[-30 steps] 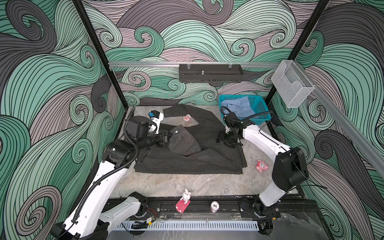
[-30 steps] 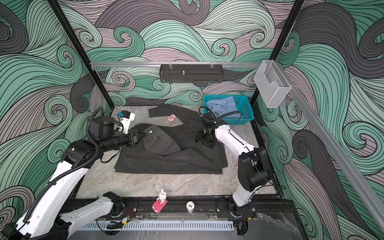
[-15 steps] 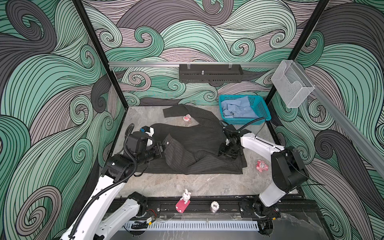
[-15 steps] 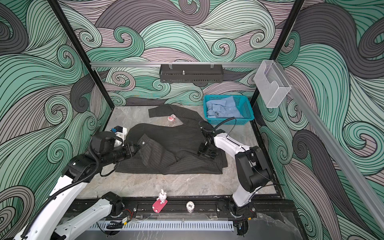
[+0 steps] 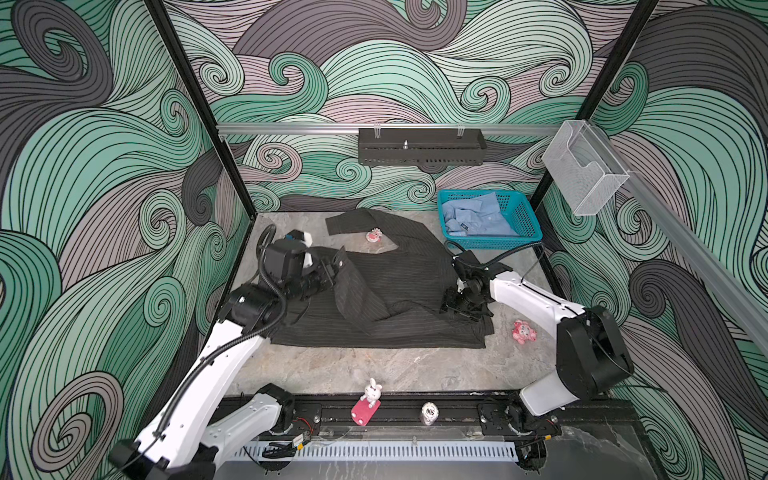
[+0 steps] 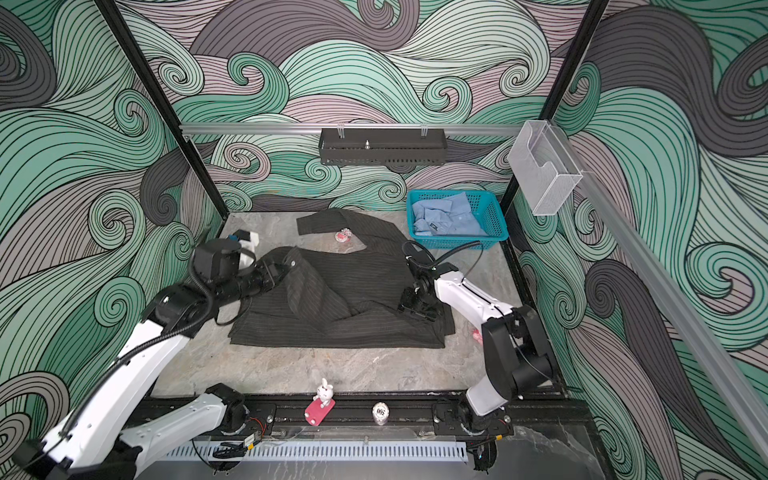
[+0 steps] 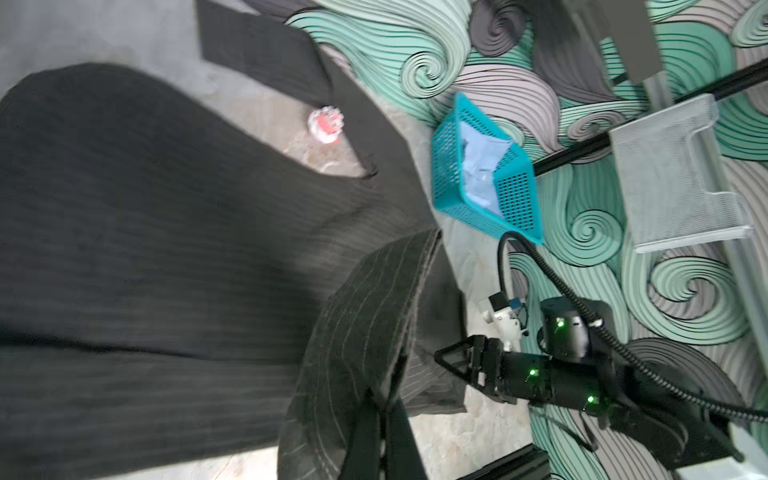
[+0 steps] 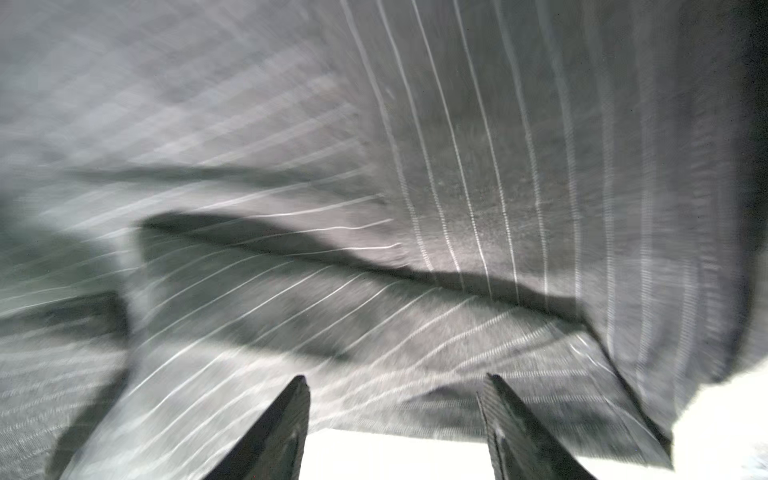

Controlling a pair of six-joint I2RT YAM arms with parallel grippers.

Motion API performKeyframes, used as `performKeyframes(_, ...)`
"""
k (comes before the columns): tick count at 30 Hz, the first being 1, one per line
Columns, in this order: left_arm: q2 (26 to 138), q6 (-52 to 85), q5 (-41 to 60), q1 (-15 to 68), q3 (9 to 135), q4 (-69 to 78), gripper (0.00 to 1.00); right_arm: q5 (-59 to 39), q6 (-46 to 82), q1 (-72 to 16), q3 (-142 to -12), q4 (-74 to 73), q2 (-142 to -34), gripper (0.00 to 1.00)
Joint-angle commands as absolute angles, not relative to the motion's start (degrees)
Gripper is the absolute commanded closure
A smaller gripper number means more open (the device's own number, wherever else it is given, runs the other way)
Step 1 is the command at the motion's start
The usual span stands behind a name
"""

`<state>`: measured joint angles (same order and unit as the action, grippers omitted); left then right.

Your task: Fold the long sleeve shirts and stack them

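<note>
Left jaws clamped on charcoal shirt (image 5: 399,286); right jaws apart.

Only one marking can be made out – the small round white token (image 5: 429,413) (image 6: 380,411) on the black front rail (image 5: 457,413), lower middle of both top views, bears three dark characters like "005", the last unsure. The dark tag (image 5: 461,226) on the light blue shirt (image 5: 482,214) – too small to read

Even light — wrist-view motion blur; glare
</note>
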<state>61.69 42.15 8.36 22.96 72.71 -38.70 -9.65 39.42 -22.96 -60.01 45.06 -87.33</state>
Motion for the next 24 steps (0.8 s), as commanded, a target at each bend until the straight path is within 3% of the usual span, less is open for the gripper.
performKeyframes(1, 70.0, 38.2, 15.3, 23.2, 84.0, -30.4, 1.00, -6.9, 39.0, -22.0, -62.7, 47.9, -83.6, 0.32)
performKeyframes(7, 76.1, 35.9, 18.8, 25.9, 97.5, -26.8, 1.00, -5.7, 38.7, -20.9, -64.4, 49.5, -79.5, 0.32)
performKeyframes(17, 61.3, 41.4, 10.6, 24.1, 62.1, -20.6, 1.00, -8.6, 38.5, -20.9, -62.4, 48.1, -83.2, 0.36)
performKeyframes(24, 50.7, 42.5, 3.1, 19.2, 48.2, -29.7, 1.00, -10.7, 38.4, -21.2, -60.0, 47.1, -85.1, 0.43)
